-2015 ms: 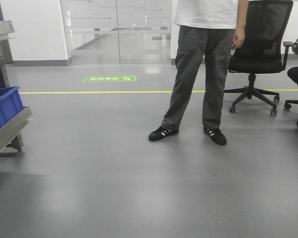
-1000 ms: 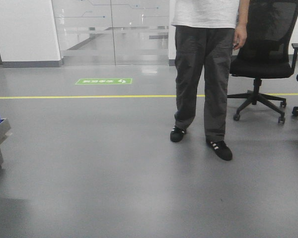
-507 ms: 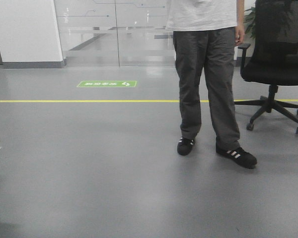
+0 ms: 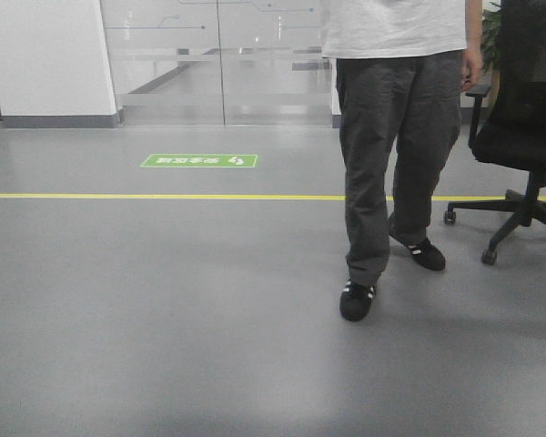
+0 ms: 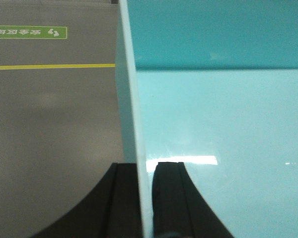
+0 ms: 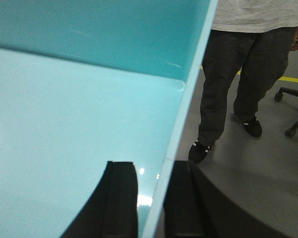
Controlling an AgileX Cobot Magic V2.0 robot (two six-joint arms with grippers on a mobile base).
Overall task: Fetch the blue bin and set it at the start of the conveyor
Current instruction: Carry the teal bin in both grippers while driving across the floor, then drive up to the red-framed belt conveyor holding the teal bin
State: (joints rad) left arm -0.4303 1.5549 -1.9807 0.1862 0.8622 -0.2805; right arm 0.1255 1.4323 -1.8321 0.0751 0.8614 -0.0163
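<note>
Jaws clamp blue bin [image 5: 213, 124]: L gripper [image 5: 145, 171], R gripper [image 6: 151, 168]

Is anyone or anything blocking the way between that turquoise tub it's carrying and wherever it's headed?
The conveyor is not in view. The left hand and right hand each clamp a wall of the blue bin. Ahead, a person stands right of centre, with an office chair farther right.

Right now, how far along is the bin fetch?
Done: the blue bin is picked up, with the left hand clamped on one side wall and the right hand on the opposite wall. In hand: carrying it over open floor, with a person standing ahead beside an office chair. Left: the conveyor start shows in no view, so finding it and setting the bin down remain.
</note>
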